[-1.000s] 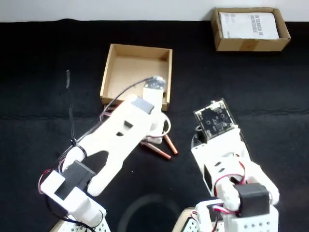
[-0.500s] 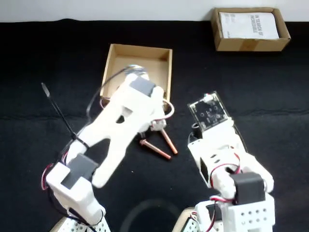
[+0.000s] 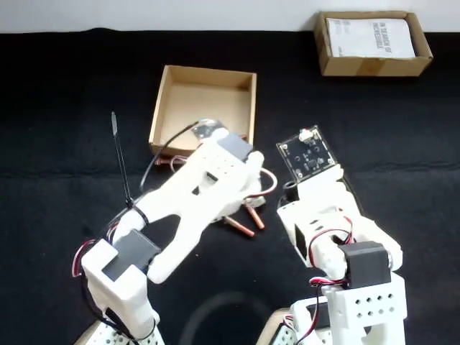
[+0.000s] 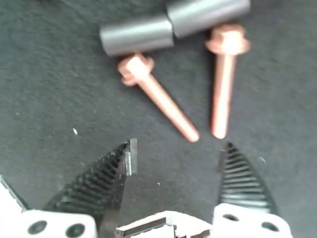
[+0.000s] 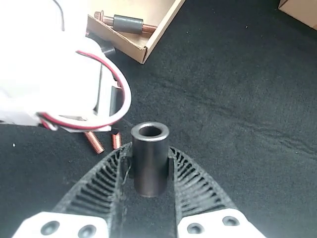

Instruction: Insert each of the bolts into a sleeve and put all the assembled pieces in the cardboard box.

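**High view:** On the black cloth-covered table [image 3: 65, 86], the white left arm [image 3: 194, 208] leans over two loose copper-coloured bolts [image 3: 241, 228] lying just in front of the open, shallow cardboard box [image 3: 203, 108]. The right arm [image 3: 323, 215] stands beside them. A second cardboard box holding a printed sheet [image 3: 374, 43] sits well apart at the far edge.

**Left wrist view:** The left gripper [image 4: 178, 153] hangs released, its jaws spread wide just short of the bolt tips. One bolt [image 4: 158, 96] lies slanted, the other [image 4: 225, 79] straighter. Two short dark-grey metal sleeves [image 4: 136, 34] lie end to end at the bolts' heads.

**Right wrist view:** The right gripper [image 5: 150, 148] clenches a third grey sleeve [image 5: 150, 163] upright, bore facing up. An assembled bolt-and-sleeve piece [image 5: 126, 22] lies by the box's near wall.
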Robot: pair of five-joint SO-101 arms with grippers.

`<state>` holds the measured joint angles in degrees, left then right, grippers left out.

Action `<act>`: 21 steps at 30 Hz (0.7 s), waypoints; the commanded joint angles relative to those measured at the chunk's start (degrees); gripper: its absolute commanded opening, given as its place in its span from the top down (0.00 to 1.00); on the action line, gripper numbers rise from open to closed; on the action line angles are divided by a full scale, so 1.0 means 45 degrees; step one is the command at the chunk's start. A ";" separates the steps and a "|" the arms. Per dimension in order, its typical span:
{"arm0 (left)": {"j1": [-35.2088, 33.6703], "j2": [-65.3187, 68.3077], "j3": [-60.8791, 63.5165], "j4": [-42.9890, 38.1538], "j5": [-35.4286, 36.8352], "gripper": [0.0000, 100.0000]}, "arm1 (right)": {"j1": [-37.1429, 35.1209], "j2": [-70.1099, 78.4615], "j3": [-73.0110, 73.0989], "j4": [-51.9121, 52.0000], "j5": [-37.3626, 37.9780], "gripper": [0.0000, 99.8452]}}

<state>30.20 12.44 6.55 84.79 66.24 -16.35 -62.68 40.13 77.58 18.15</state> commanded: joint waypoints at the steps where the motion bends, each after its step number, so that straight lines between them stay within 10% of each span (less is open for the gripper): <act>1: -0.0459 -0.0068 0.0674 -0.0567 0.0059 0.80 | -0.0107 -0.0010 -0.0615 -0.0166 -0.0098 0.99; 21: -0.0908 0.2354 0.0752 -0.1954 0.0059 0.81 | -0.0068 -0.0029 -0.0557 -0.0205 -0.0059 0.99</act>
<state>27.03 20.79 11.30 76.09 66.15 -16.35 -62.68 40.13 77.58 18.15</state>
